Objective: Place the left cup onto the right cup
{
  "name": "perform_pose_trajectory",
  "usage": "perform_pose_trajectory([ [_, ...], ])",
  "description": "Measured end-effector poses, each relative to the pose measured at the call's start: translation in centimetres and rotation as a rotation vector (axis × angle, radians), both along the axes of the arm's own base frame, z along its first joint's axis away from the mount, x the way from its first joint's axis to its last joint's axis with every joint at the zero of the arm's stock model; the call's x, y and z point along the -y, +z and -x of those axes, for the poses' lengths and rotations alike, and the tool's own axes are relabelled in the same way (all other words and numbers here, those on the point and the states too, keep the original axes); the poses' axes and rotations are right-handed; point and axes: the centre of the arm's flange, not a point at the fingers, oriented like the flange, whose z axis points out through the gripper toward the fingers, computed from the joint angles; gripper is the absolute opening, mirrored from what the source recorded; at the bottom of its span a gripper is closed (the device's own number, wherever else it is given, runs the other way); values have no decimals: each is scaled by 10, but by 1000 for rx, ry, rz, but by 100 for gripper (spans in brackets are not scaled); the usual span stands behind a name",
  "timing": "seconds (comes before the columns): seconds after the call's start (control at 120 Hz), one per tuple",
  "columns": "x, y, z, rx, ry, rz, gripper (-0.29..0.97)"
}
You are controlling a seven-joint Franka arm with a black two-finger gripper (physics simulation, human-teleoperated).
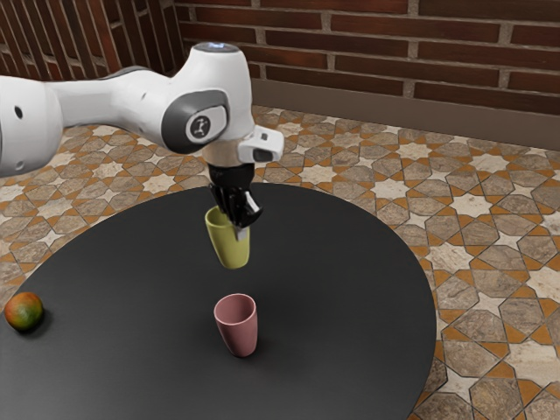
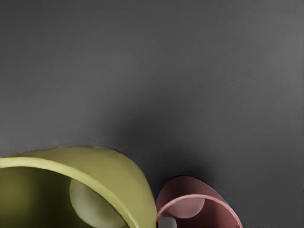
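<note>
While gripper clamps yellow cup over table, pink cup at 6 o'clock, ext. view has brick wall, tiled floor; wrist view, cups' insides.

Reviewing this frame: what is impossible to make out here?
1. Yellow cup: the wrist view's lower edge cuts off most of it.
2. Pink cup: the same edge cuts off part of its rim.
3. Fruit: too small in the exterior view to tell its kind.
4. Arm: its base is cut off by the exterior view's left edge.
</note>
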Motion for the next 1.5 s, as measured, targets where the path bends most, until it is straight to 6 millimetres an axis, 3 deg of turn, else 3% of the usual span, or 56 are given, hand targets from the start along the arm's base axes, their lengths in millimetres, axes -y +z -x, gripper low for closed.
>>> perform_pose_trajectory([
  [0.475, 33, -15, 50, -14, 24, -42, -11],
  [0.958, 61, -32, 61, -6, 65, -40, -11],
  [1.133, 55, -35, 60, -6, 96, -40, -11],
  [1.5, 24, -41, 53, -14, 189, -46, -11],
])
